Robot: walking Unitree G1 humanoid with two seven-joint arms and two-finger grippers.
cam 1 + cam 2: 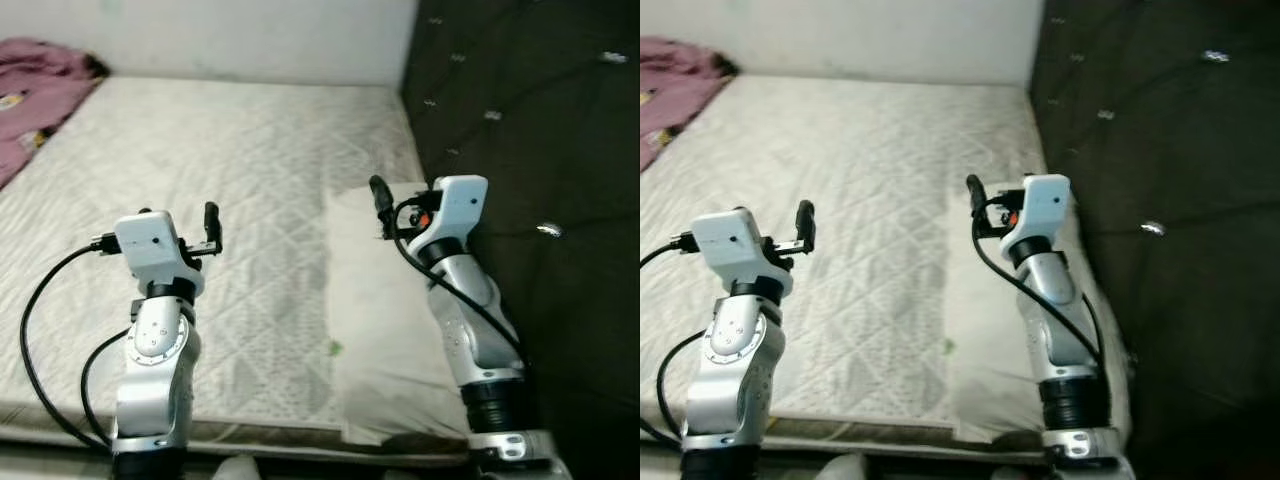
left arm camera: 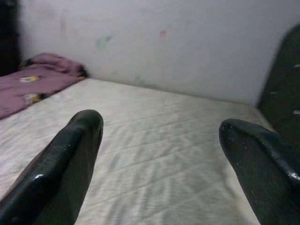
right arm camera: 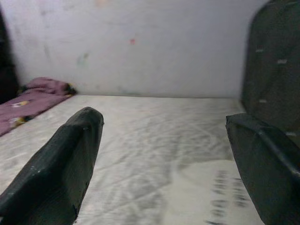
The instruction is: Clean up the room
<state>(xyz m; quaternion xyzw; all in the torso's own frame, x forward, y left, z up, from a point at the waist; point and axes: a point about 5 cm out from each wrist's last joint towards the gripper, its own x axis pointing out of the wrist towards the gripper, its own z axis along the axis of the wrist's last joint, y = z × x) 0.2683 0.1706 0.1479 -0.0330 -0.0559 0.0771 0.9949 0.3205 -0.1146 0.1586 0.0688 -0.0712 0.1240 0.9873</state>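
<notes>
both claws, left claw (image 2: 159, 140) and right claw (image 3: 164, 140), gape over one mattress (image 1: 250, 180) with one pillow (image 1: 385, 320).

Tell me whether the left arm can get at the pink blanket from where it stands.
Probably not. The pink blanket lies at the far left corner of the mattress, well beyond the open left gripper. Nothing blocks the way; it just looks too far.

Mattress (image 1: 230, 190) lies under and ahead of both spread jaw pairs. Pillow (image 1: 385, 330) on mattress below right gripper (image 1: 380, 200). Headboard (image 1: 530, 150) right of right jaws. Blanket (image 1: 35, 85) far ahead-left of left gripper (image 1: 211, 226). Wall (image 1: 230, 35) beyond.
</notes>
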